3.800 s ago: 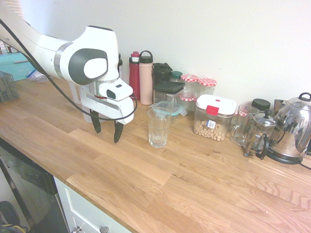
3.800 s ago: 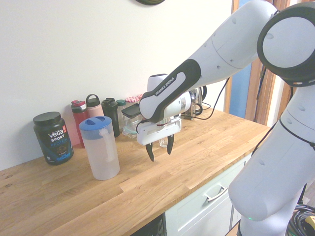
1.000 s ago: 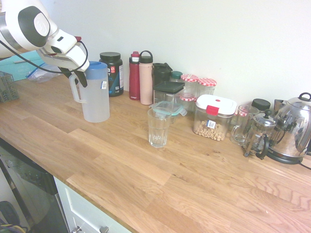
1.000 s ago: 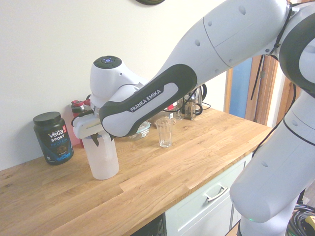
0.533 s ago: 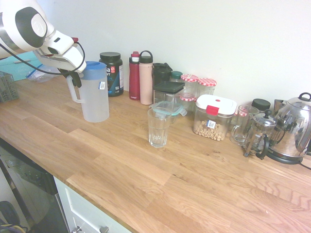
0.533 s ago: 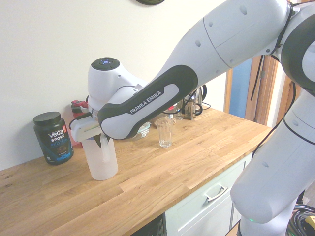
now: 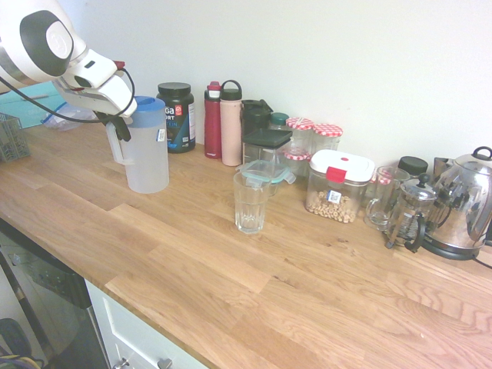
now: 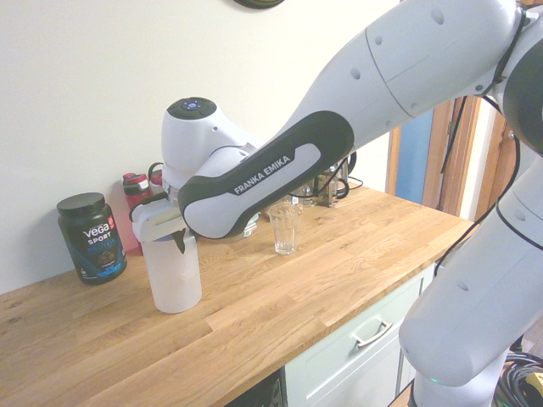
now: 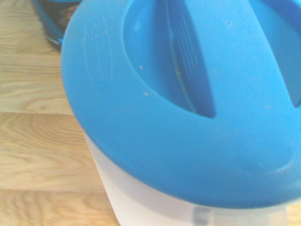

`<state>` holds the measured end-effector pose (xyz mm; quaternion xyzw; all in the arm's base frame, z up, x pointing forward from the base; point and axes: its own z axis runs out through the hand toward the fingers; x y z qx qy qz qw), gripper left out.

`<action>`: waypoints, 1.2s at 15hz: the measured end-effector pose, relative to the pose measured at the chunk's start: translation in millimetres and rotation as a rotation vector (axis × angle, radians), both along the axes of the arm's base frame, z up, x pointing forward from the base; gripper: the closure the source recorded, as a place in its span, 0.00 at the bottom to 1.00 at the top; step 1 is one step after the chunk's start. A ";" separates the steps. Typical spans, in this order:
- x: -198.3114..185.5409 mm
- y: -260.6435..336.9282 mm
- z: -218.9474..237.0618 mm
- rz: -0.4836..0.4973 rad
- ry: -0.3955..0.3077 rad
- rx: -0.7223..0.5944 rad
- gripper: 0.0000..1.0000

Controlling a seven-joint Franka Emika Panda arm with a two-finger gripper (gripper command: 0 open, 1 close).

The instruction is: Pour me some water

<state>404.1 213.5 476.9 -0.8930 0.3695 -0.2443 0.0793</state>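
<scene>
With the gripper (image 7: 115, 127) clamped on the handle of the blue-lidded pitcher (image 7: 146, 154), grasping is complete; carrying and pouring into the empty glass (image 7: 250, 201), standing right, remain.

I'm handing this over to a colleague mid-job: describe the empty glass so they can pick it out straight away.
Start at the wooden counter and the row of bottles and jars along the wall. The drinking glass stands alone in front of that row, nearer the counter's front edge, with the blue-lidded pitcher off to one side. Unlike its neighbours it is clear, faceted, open-topped and has no lid or handle.
</scene>
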 end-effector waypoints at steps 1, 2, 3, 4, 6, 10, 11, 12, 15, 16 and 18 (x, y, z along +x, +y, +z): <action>-4.5 -4.5 4.0 -0.007 0.000 0.000 1.00; -10.5 -8.0 10.0 -0.009 -0.002 0.002 1.00; -18.5 -11.5 17.7 -0.007 -0.004 0.003 1.00; -28.1 -16.4 26.5 -0.003 -0.003 0.002 1.00; -54.8 -32.8 38.9 0.015 0.022 -0.010 1.00; -109.1 -82.6 53.7 0.026 0.064 -0.042 1.00; -120.4 -99.6 56.5 0.016 0.069 -0.049 1.00; -132.6 -115.9 59.9 0.009 0.083 -0.056 1.00; -170.8 -160.1 70.4 -0.032 0.131 -0.073 1.00; -180.9 -175.7 73.6 -0.049 0.148 -0.077 1.00; -192.3 -200.4 76.4 -0.073 0.177 -0.075 1.00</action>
